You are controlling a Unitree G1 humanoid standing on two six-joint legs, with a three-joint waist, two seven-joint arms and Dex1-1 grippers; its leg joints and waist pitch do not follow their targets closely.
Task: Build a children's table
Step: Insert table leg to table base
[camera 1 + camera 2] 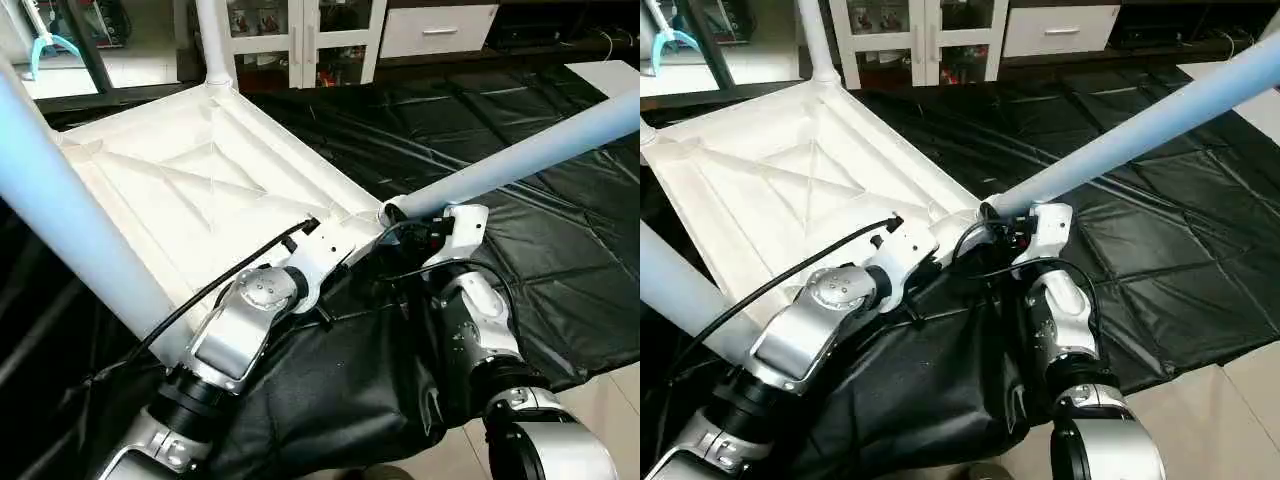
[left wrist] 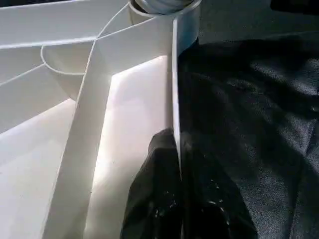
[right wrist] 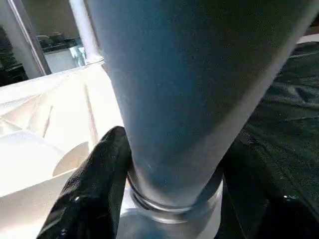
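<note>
The top (image 1: 190, 190) lay ribs-up on a black sheet (image 1: 520, 270), a cabinet (image 1: 300, 35) beyond its far edge. The left gripper (image 2: 177, 149) pinched the top's near rim shut. The right gripper (image 3: 169, 164) clasped a leg (image 1: 520, 155) at the near corner socket (image 3: 169, 211). Three more legs (image 1: 213, 40) stood in the other corners.

Black plastic sheeting (image 1: 540, 250), creased and glossy, covers the floor. At twelve o'clock stands a white glass-door cabinet (image 1: 300, 40), a white drawer (image 1: 438, 30) at one o'clock. Pale floor tiles (image 1: 610, 410) show at five o'clock.
</note>
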